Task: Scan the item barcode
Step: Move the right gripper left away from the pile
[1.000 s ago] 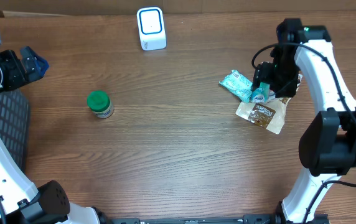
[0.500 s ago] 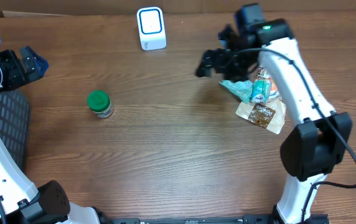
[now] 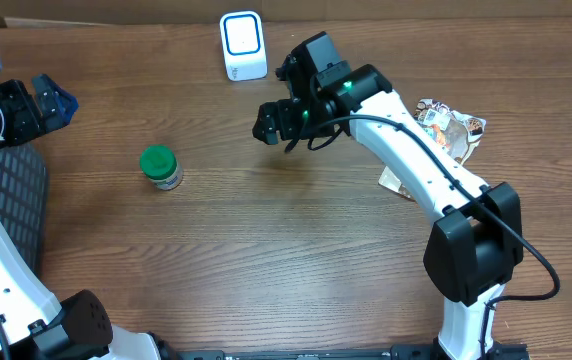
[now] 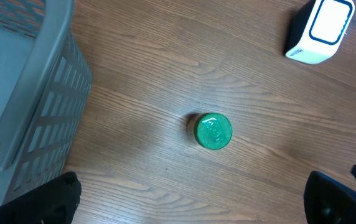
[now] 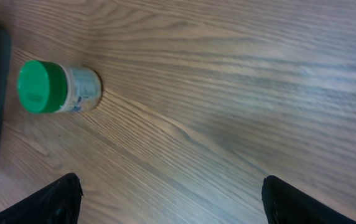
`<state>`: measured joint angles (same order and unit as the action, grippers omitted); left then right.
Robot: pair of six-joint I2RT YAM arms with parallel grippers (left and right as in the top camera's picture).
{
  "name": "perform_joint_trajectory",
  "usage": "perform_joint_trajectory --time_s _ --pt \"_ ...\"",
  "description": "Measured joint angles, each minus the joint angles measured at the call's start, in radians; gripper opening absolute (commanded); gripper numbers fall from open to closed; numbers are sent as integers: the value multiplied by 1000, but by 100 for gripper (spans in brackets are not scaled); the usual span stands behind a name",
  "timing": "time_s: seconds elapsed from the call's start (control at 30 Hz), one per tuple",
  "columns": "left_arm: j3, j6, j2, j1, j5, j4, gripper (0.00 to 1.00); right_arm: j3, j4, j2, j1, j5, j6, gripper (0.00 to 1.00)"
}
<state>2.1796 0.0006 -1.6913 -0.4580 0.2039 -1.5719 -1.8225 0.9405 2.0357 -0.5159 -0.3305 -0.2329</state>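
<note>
The green-lid jar (image 3: 159,167) stands in front of the right gripper (image 3: 271,122), well apart from it. The gripper has just left the snack packets (image 3: 448,128), wide and empty, so the jar looks like the next thing to grab.

Open wood between wide-spread right gripper (image 3: 264,124) and green-lidded jar (image 3: 159,166) at its 8 o'clock. Scanner (image 3: 243,45) stands near table's 12 o'clock edge; basket (image 3: 14,192) walls 9 o'clock edge; packets (image 3: 453,128) crowd 3 o'clock.
</note>
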Motion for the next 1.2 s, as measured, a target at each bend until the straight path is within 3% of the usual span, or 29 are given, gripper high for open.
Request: perform_joint_trajectory --time_s 0.5,0.83,0.87,0.97,1.07,1.1,1.2 --pt "0 -11 0 0 1 0 99 17 14 0 -26 17 -3 91" --pt "-71 -15 -32 77 130 51 97 17 28 0 -21 51 -3 95" --pt "-98 -14 -50 98 138 58 85 17 33 0 -21 61 -2 95" --pt "-165 -8 -134 156 132 68 65 17 38 0 -21 78 -2 95" --pt "-216 -77 -229 206 27 79 13 17 40 0 -21 85 -2 95" --pt "-230 -109 -253 220 -23 84 5 17 40 0 -21 87 -2 95" --pt "-279 -224 -302 259 -190 108 4 17 42 0 -21 93 -3 95"
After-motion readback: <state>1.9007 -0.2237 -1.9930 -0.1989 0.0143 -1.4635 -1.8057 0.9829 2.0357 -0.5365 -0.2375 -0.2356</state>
